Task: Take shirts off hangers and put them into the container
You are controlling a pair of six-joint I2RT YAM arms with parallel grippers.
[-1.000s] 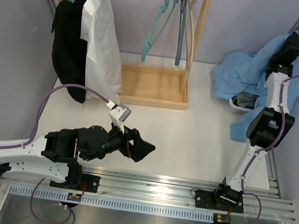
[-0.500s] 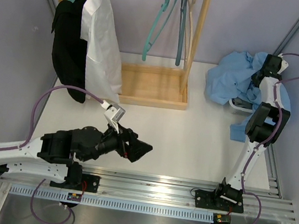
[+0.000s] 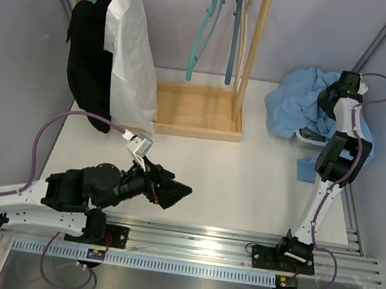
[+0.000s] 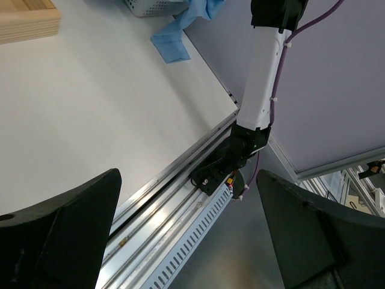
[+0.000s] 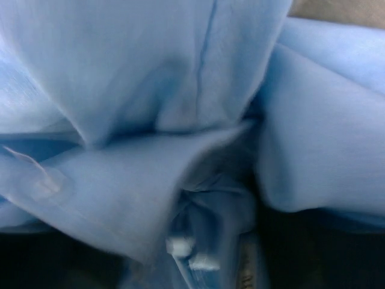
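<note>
A light blue shirt (image 3: 295, 105) lies heaped over the white lattice container (image 3: 310, 138) at the back right, with a sleeve trailing onto the table. My right gripper (image 3: 329, 99) is pressed down into that heap. Its wrist view shows mostly blue cloth (image 5: 150, 78), and the dark jaws are at the bottom corners. A black shirt (image 3: 90, 58) and a white shirt (image 3: 130, 56) hang on the rack. Two bare teal hangers (image 3: 202, 38) and a pale wooden one (image 3: 246, 48) hang beside them. My left gripper (image 3: 178, 191) is open and empty over the near table.
The wooden rack's base tray (image 3: 197, 113) stands at the back centre. In the left wrist view, the container (image 4: 150, 6) and the blue sleeve (image 4: 171, 45) sit at the top. The right arm (image 4: 264, 72) rises from the metal rail (image 4: 180, 198) at the near edge.
My right arm came down from high at the back right onto the container, and the blue shirt sank into a heap. My left arm shifted slightly left.
</note>
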